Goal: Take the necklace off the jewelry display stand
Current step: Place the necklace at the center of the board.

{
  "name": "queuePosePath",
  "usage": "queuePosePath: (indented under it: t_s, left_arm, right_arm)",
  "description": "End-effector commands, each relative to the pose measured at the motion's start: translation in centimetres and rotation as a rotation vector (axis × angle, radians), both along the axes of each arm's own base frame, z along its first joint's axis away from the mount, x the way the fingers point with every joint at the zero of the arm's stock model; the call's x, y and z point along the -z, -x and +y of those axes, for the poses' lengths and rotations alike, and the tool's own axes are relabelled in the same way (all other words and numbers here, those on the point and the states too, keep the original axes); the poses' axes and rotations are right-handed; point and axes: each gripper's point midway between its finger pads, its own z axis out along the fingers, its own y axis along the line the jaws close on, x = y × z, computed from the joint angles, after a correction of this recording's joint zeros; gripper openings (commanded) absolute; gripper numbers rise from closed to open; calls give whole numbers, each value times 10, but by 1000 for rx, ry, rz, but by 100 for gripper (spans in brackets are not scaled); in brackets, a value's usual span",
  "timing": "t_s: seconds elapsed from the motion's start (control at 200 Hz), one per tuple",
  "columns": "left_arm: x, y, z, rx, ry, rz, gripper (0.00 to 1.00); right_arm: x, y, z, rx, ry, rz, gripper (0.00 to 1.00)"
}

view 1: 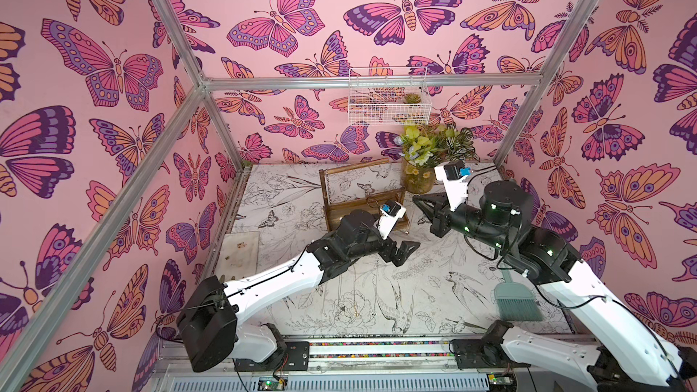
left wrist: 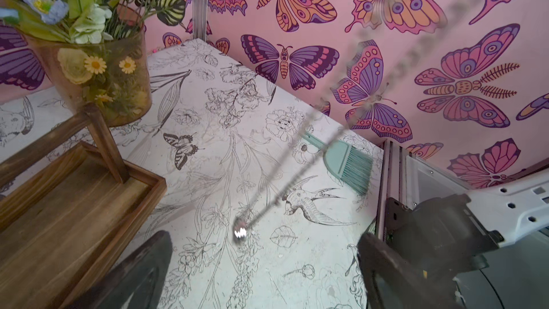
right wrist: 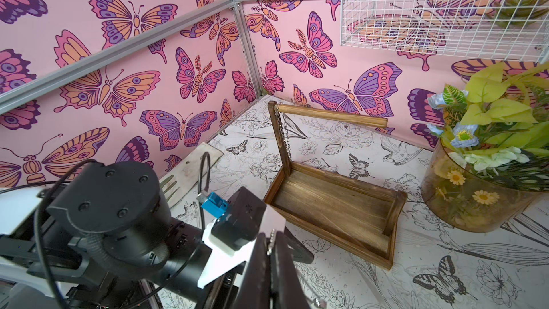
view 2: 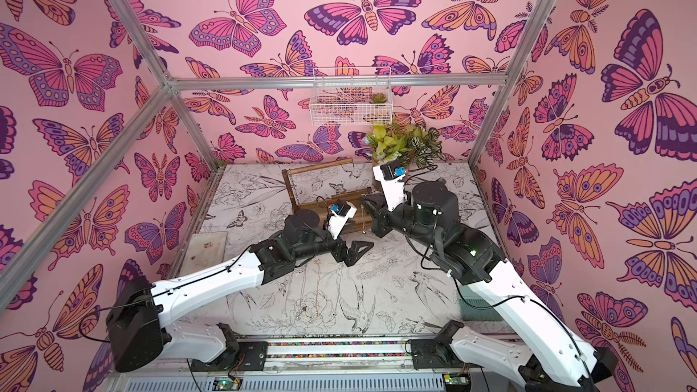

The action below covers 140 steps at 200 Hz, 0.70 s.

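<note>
Wooden stand (right wrist: pixel 335 203) on tabletop (right wrist: pixel 445 263), right jaws shut on silver necklace (left wrist: pixel 240 231) hanging beside it, left jaws spread wide and empty, second chain (right wrist: pixel 285 136) on its bar

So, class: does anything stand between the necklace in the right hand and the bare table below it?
Nothing visible does. The necklace hangs free from the shut right hand, with only bare table behind its pendant, clear of the jewelry display stand. The open left hand sits close by, short of the pendant.
</note>
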Motion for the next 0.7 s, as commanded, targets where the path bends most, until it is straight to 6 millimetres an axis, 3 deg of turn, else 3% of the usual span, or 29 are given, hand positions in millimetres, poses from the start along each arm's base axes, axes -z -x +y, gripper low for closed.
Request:
queuePosePath:
  t_s: [0.0, 0.255, 0.481, 0.696]
  left_arm:
    - [-5, -7, -11, 7, -1, -55, 98]
    - [-6, 0, -14, 19, 15, -35, 71]
    - [-6, 3, -4, -18, 23, -25, 37]
    - [-5, 4, -3, -27, 23, -22, 34]
  right_arm:
    - [-17, 4, 1, -14, -24, -19, 0]
    - [-23, 5, -2, -2, -27, -36, 0]
    - [-24, 4, -3, 4, -28, -41, 0]
    - [-25, 4, -4, 6, -26, -46, 0]
